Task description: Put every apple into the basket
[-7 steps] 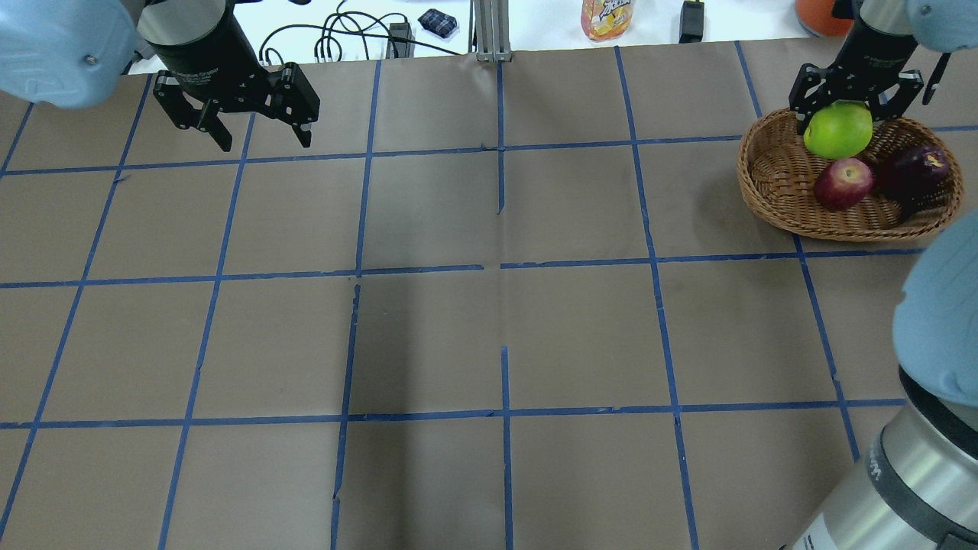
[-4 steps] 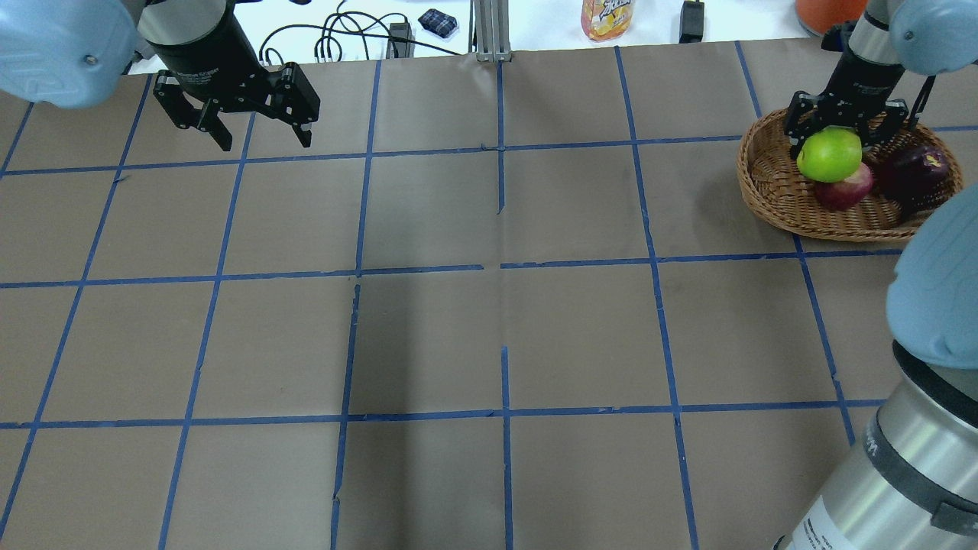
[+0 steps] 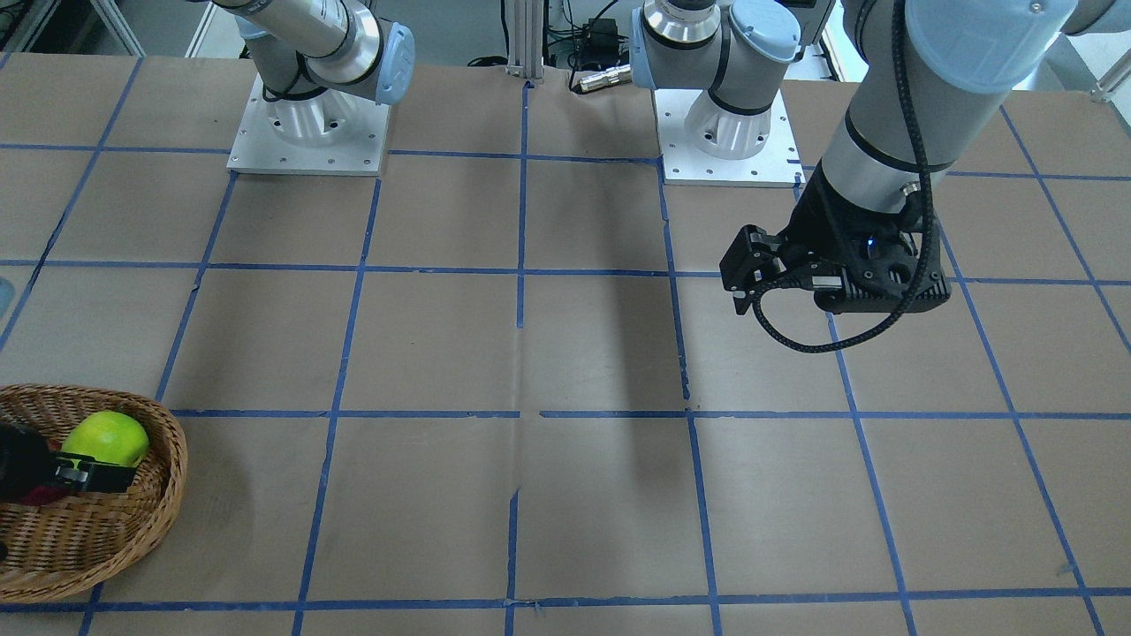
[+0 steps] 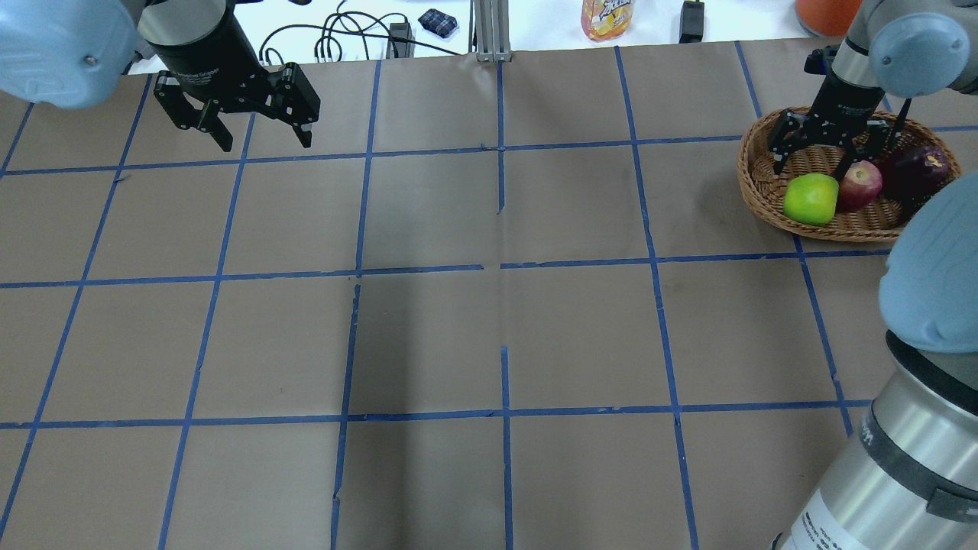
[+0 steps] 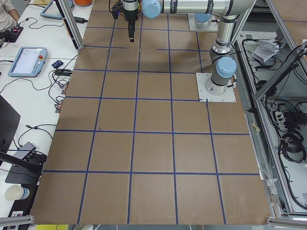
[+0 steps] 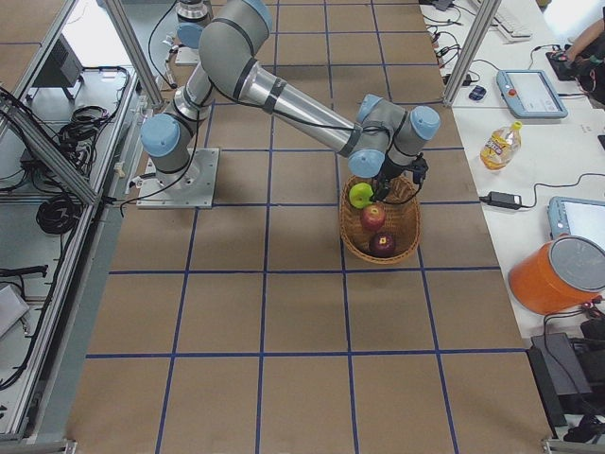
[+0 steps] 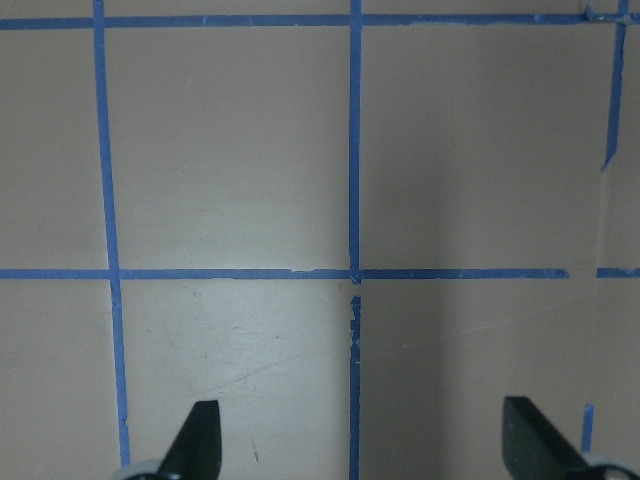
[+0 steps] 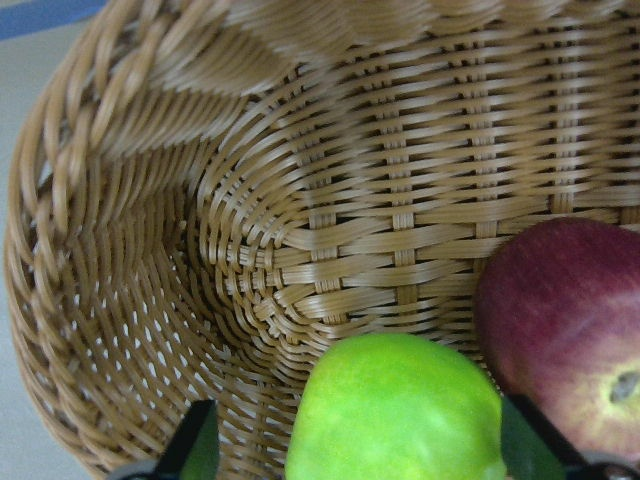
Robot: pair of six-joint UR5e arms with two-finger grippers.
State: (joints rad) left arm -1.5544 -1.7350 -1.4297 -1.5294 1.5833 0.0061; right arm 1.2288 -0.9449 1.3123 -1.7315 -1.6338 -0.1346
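The wicker basket (image 4: 764, 183) stands at the table's far right. All three apples lie in it: the yellow-green one (image 4: 811, 198) at its near left, the red one (image 4: 859, 185) beside it, the maroon one (image 4: 917, 172) at the right. My right gripper (image 4: 811, 172) hangs low over the basket, open, just above the green apple (image 8: 395, 410), with the red apple (image 8: 565, 330) at its right. My left gripper (image 4: 256, 137) is open and empty at the far left; its wrist view (image 7: 365, 450) shows only bare table.
The brown table (image 4: 489, 321) has a blue tape grid. Behind its far edge are cables (image 4: 344, 34), a juice bottle (image 4: 607, 17) and an orange bucket (image 4: 821, 11). My right arm's elbow (image 4: 932, 275) looms at the near right.
My right gripper has come down into the basket with the green apple and opened. The apple now lies at the basket's near left beside the red one. The left arm has not moved.
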